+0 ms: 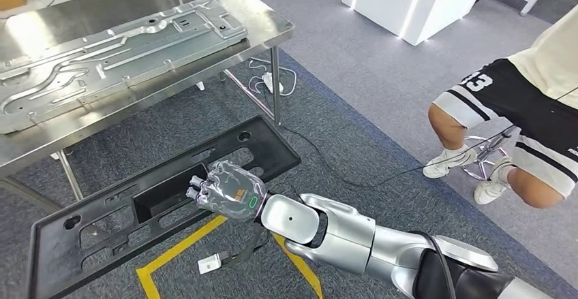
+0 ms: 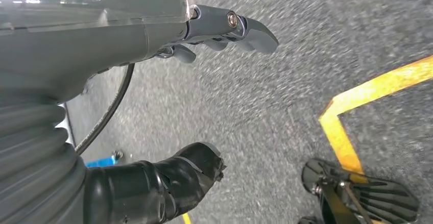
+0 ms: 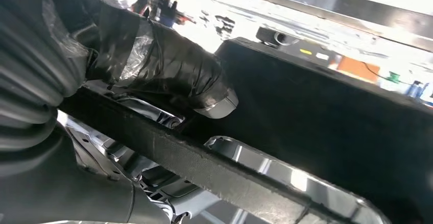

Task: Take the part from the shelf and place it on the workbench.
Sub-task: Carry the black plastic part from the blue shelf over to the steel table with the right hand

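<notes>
My right hand (image 1: 228,191) grasps the black part (image 1: 102,224) at lower left, off the workbench (image 1: 266,30) at upper left; placement remains; left hand (image 2: 224,27) released.

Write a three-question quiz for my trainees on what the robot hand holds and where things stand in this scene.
1. True or false: the right robot hand grips the black part.
2. What lies on the steel workbench? A) a silver metal panel B) a red box C) a coil of rope
3. Fill in: a person sits on the ____ side of the head view.

Key: 1 true; 2 A; 3 right.
</notes>
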You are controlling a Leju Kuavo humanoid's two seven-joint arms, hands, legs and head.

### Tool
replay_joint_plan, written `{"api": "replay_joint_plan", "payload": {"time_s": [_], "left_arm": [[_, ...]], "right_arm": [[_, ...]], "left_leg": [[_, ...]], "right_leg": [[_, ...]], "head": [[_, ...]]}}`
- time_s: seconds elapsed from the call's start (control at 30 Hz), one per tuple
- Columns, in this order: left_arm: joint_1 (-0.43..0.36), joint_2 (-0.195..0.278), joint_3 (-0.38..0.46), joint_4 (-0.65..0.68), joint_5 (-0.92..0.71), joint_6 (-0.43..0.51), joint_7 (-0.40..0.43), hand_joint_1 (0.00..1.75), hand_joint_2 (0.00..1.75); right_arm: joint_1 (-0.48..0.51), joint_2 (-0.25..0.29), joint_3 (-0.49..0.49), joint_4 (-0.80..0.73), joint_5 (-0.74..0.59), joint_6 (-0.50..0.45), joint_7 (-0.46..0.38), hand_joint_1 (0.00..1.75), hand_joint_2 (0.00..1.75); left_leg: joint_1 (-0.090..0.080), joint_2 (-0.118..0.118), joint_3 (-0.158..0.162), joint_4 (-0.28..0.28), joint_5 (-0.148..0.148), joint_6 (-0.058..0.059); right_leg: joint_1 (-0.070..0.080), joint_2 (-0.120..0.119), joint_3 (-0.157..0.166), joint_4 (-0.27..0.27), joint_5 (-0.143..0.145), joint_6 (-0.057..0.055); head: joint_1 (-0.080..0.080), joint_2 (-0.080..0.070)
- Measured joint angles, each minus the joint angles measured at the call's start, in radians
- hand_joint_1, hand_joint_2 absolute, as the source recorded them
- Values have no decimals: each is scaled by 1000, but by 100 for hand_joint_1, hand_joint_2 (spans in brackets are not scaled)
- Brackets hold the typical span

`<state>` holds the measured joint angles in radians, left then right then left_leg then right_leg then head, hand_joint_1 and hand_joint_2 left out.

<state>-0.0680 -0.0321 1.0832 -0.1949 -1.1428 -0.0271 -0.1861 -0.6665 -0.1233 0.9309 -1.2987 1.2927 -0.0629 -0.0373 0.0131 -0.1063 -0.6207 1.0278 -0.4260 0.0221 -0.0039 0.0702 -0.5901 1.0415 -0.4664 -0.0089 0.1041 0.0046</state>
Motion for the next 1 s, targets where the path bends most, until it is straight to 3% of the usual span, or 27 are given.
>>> {"api": "replay_joint_plan", "payload": {"time_s": [0.07,0.1,0.17,0.23,0.3,0.33,0.4,0.47,0.5,0.6,0.67,0.73,0.77,0.8,0.83,0.9,0.93,1.0], "left_arm": [[4,0,1,0,0,0,0,0,175],[6,-1,1,0,0,0,-1,0,175],[6,0,1,0,-1,0,-1,0,175],[2,1,1,0,-1,0,0,0,175],[0,2,1,0,-2,0,0,0,175],[1,2,1,0,-2,0,0,0,175],[3,2,1,0,-2,0,0,0,175],[2,3,1,0,-2,0,0,0,175],[2,4,1,0,-2,0,0,0,175],[6,4,2,0,-2,0,0,0,175],[5,4,2,0,-2,0,-1,0,175],[2,3,3,0,-6,0,-2,0,175],[1,3,3,0,-7,0,-2,0,175],[1,3,3,0,-9,0,-2,0,175],[1,3,4,0,-9,0,-2,0,175],[1,3,5,0,-9,0,-2,0,175],[2,3,5,0,-10,-1,-2,0,175],[1,1,5,0,-11,-1,-3,0,175]], "right_arm": [[0,1,0,3,12,-4,3,175,175],[-1,3,0,4,16,-4,4,175,175],[-2,8,1,5,21,-8,5,175,175],[-1,10,3,8,21,-13,6,175,175],[2,10,5,13,21,-13,6,175,175],[4,10,7,15,21,-13,6,175,175],[4,11,8,17,21,-13,6,175,175],[3,11,9,18,21,-13,6,175,175],[3,11,9,18,21,-13,6,175,175],[1,15,9,19,21,-13,6,175,175],[-2,17,9,19,19,-13,7,175,175],[-4,10,8,18,8,-12,7,175,175],[-5,4,7,18,0,-9,7,175,175],[-6,-4,5,18,-8,-5,6,175,175],[-8,-12,1,18,-14,0,5,175,175],[-16,-23,-8,16,-20,7,2,175,175],[-22,-28,-13,14,-23,13,2,175,175],[-40,-40,-23,7,-38,34,0,175,175]], "left_leg": [[4,-22,-5,-5,4,-16],[4,-17,-7,-2,2,-21],[1,31,-28,43,-28,-33],[3,85,-84,160,-90,-43],[7,98,-131,253,-120,-53],[10,102,-130,249,-107,-57],[13,125,-72,138,-43,-60],[7,156,-14,28,-4,-50],[3,161,-4,5,0,-42],[2,132,-5,0,-1,-18],[7,114,-1,-4,1,-5],[8,94,0,-5,1,4],[7,82,0,-5,1,6],[6,67,0,-5,1,7],[6,53,1,-4,1,8],[5,25,3,-2,1,7],[5,13,3,-1,1,5],[6,-10,-3,1,4,-3]], "right_leg": [[2,-13,7,-14,-1,-4],[1,-24,12,-23,2,-7],[-4,-50,26,-43,10,-16],[-3,-78,32,-49,10,-22],[-2,-106,32,-46,5,-21],[-2,-120,32,-44,2,-20],[-3,-143,34,-37,-7,-13],[2,-162,35,-26,-19,-2],[5,-171,36,-22,-23,3],[6,-188,41,-19,-33,18],[0,-149,26,23,-64,28],[-5,-94,-31,142,-123,32],[-5,-82,-66,209,-148,33],[-5,-77,-93,255,-156,33],[-5,-74,-104,267,-146,32],[-5,-59,-72,178,-75,25],[-6,-34,-43,109,-41,19],[-7,7,-3,10,-7,11]], "head": [[0,0],[0,0],[-2,0],[-2,0],[-2,0],[-2,0],[-2,0],[-2,0],[-1,0],[0,0],[0,0],[0,0],[0,0],[0,0],[0,0],[0,0],[0,0],[-1,0]]}}
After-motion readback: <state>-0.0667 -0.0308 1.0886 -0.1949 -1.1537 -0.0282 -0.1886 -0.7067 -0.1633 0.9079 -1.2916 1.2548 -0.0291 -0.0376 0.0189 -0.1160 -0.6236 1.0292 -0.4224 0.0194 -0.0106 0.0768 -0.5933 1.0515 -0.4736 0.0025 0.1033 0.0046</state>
